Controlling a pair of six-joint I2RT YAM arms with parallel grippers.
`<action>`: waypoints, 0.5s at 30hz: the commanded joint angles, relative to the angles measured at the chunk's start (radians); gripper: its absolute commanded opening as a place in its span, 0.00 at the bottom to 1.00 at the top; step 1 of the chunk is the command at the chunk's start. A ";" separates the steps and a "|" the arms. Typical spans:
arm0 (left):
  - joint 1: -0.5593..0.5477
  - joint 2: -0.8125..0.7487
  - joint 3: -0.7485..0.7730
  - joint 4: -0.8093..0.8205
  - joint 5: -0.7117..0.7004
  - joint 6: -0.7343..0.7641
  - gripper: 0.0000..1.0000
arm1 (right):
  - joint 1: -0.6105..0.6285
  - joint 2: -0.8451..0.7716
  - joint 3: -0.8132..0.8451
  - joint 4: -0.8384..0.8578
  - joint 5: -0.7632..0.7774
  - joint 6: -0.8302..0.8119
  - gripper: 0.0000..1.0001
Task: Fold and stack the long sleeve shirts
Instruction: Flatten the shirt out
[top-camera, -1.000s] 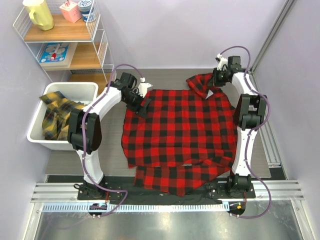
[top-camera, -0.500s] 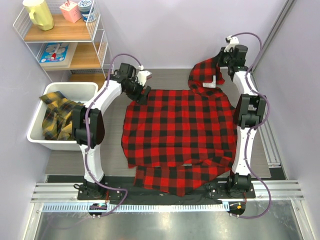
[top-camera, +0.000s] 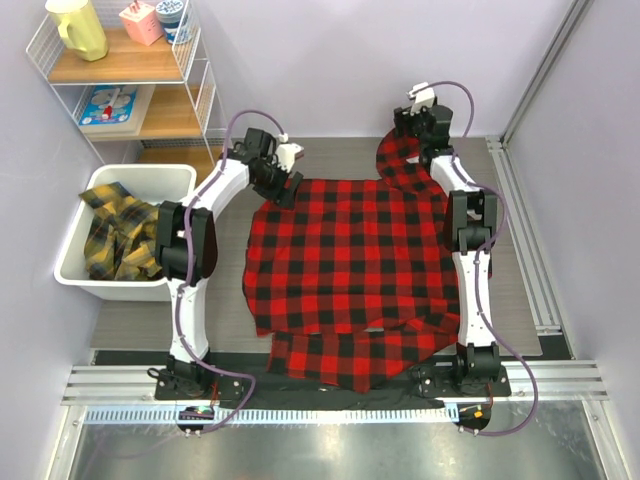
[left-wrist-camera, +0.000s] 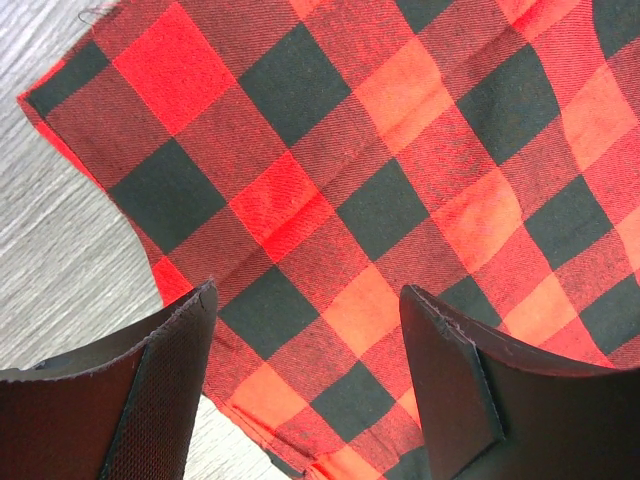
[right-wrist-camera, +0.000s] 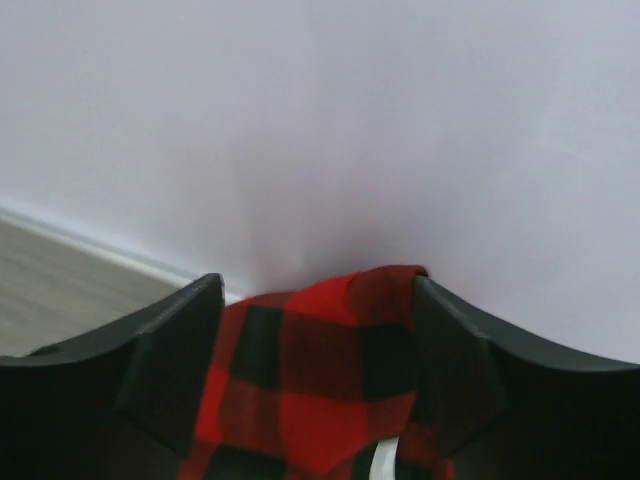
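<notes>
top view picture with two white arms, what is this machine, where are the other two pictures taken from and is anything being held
It is a pair of robot arms bolted to a table, seen from a fixed camera above. The other two pictures come from a camera on each wrist, looking past that arm's own two fingers. A red-and-black shirt lies spread on the table; yellow-and-black shirts sit in a white bin at the left. The left gripper hovers open over the shirt's edge. The right gripper is open too, a raised fold of the shirt between its fingers.
</notes>
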 joint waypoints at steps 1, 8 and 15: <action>0.000 0.019 0.067 -0.024 0.021 0.040 0.74 | -0.016 -0.252 -0.091 -0.042 0.053 -0.160 0.87; -0.035 0.109 0.147 -0.224 -0.055 0.163 0.73 | -0.107 -0.482 -0.187 -0.648 0.038 -0.334 1.00; -0.037 0.105 0.085 -0.287 -0.115 0.217 0.72 | -0.130 -0.578 -0.345 -1.176 -0.110 -0.478 1.00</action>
